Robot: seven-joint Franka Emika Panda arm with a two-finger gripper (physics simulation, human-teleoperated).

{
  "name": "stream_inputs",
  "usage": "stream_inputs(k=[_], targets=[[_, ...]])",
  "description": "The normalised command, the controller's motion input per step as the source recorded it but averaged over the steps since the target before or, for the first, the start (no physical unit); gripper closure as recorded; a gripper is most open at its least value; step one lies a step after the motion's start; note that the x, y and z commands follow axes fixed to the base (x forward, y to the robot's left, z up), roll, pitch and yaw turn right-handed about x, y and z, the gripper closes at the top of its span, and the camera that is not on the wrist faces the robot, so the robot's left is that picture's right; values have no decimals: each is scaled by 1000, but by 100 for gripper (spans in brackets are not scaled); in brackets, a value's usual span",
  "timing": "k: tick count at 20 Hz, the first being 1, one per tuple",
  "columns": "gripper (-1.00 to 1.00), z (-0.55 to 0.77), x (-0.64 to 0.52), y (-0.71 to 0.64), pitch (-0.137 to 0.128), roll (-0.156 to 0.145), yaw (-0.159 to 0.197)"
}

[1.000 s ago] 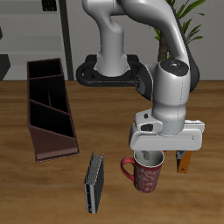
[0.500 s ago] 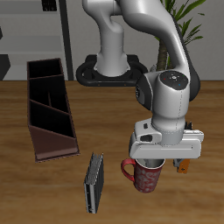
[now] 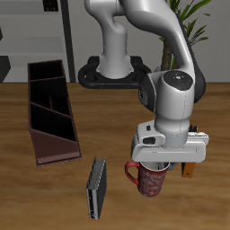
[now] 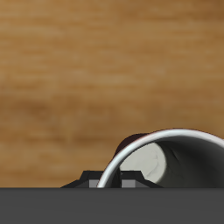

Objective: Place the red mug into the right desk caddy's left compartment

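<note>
1. I had the gripper [image 3: 160, 164] directly over the red mug [image 3: 150, 181], low in the exterior frame near the table's front edge.
2. I could not tell whether its fingers were closed.
3. The right desk caddy [image 3: 50, 112] sat at that frame's left, well apart.

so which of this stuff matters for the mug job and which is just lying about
Belongs to the job:
- red mug
- right desk caddy
- gripper, directly over the mug

Just lying about:
- dark book standing beside the mug
- orange object, mostly hidden behind the gripper
- potted plant at the back
</note>
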Motion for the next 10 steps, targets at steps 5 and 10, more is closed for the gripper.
stream_inputs(k=[5, 10], targets=[[100, 444, -108, -48, -75, 1, 14], [100, 621, -166, -81, -76, 2, -7]])
